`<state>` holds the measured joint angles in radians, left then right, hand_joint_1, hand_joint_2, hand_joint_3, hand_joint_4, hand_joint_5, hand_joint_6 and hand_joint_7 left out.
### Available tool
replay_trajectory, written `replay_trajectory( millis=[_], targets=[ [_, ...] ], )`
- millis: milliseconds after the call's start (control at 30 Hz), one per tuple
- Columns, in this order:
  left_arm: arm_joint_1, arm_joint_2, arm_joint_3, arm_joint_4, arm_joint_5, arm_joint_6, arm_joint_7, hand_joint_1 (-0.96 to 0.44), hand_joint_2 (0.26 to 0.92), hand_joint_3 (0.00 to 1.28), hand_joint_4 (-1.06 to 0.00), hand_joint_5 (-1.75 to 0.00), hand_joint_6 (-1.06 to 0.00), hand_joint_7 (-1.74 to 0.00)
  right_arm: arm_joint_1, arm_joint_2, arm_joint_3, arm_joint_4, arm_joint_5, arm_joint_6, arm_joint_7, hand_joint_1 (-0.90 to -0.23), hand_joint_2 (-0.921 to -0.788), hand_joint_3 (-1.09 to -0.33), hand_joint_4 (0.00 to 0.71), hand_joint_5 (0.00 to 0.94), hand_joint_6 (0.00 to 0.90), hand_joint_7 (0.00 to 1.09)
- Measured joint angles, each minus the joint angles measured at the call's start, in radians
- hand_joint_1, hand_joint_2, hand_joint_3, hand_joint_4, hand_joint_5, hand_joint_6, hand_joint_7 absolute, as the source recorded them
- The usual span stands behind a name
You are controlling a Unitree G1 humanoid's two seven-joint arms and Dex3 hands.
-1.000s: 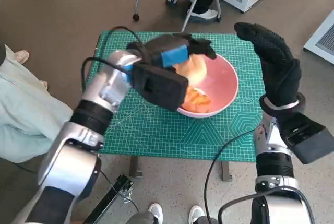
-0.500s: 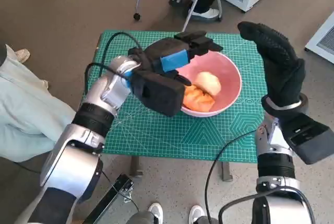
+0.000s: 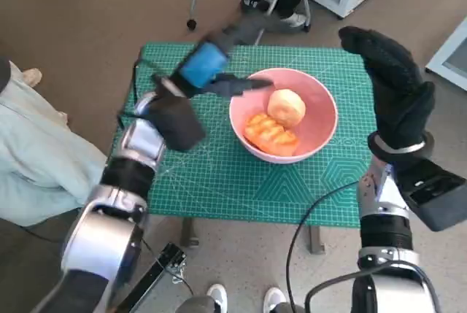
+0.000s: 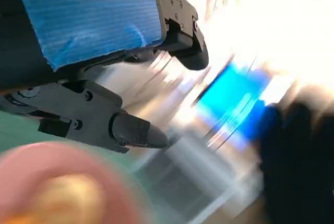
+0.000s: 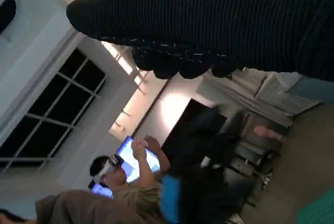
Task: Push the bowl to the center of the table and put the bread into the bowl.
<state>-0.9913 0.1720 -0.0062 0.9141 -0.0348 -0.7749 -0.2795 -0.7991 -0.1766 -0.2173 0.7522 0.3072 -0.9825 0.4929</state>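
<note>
Two pieces of bread lie in the smooth round pink bowl (image 3: 284,123): a pale rounded bun (image 3: 287,106) and an orange ridged loaf (image 3: 271,136), touching. Bowl sits right of centre on the green gridded mat (image 3: 219,174) over the table. Left hand (image 3: 219,72), blue tape on back, hangs blurred by bowl's left rim w/ fingers spread, holding nothing. Right hand (image 3: 390,83), black knit glove, is upright beside bowl's right, fingers straight, empty.
</note>
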Motion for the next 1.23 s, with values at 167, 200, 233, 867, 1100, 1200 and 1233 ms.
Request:
replay_trajectory(
  millis=[167,200,233,867,1100,1200,1233],
  targets=[
    [0.114,-0.052,0.033,-0.183,-0.11,0.037,-0.009,-0.28,0.921,0.28,-0.4,-0.03,-0.12,-0.71,-0.003,0.001,-0.001,-0.021,-0.071,0.006,-0.1,-0.518,-0.921,-0.7,0.349,0.005,0.024,0.77],
    [0.136,-0.06,0.035,-0.224,-0.126,0.053,-0.009,-0.28,0.921,0.28,-0.39,-0.03,-0.1,-0.74,-0.004,0.002,0.0,-0.028,-0.086,0.008,-0.118,-0.521,-0.921,-0.703,0.35,0.006,0.026,0.77],
    [0.158,-0.068,0.037,-0.264,-0.139,0.071,-0.009,-0.28,0.921,0.29,-0.39,-0.03,-0.1,-0.76,-0.006,0.003,0.001,-0.034,-0.102,0.012,-0.136,-0.522,-0.921,-0.704,0.35,0.006,0.026,0.77],
    [0.297,-0.088,0.063,-0.554,-0.164,0.226,0.001,-0.33,0.921,0.3,-0.4,-0.04,-0.09,-0.83,-0.016,0.001,0.034,-0.098,-0.132,0.063,-0.193,-0.539,-0.921,-0.708,0.364,0.011,0.031,0.76],
    [0.308,-0.099,0.063,-0.563,-0.161,0.243,0.008,-0.34,0.921,0.3,-0.41,-0.05,-0.09,-0.82,-0.018,0.001,0.04,-0.1,-0.131,0.069,-0.193,-0.535,-0.921,-0.709,0.366,0.011,0.03,0.75],
    [0.313,-0.1,0.062,-0.571,-0.16,0.252,0.008,-0.34,0.921,0.3,-0.41,-0.05,-0.08,-0.82,-0.019,-0.001,0.041,-0.102,-0.132,0.071,-0.193,-0.533,-0.921,-0.709,0.367,0.01,0.03,0.75],
    [0.313,-0.1,0.062,-0.574,-0.161,0.256,0.008,-0.34,0.921,0.3,-0.41,-0.05,-0.08,-0.82,-0.019,-0.001,0.042,-0.103,-0.133,0.072,-0.193,-0.533,-0.921,-0.709,0.367,0.01,0.03,0.75]
  ],
)
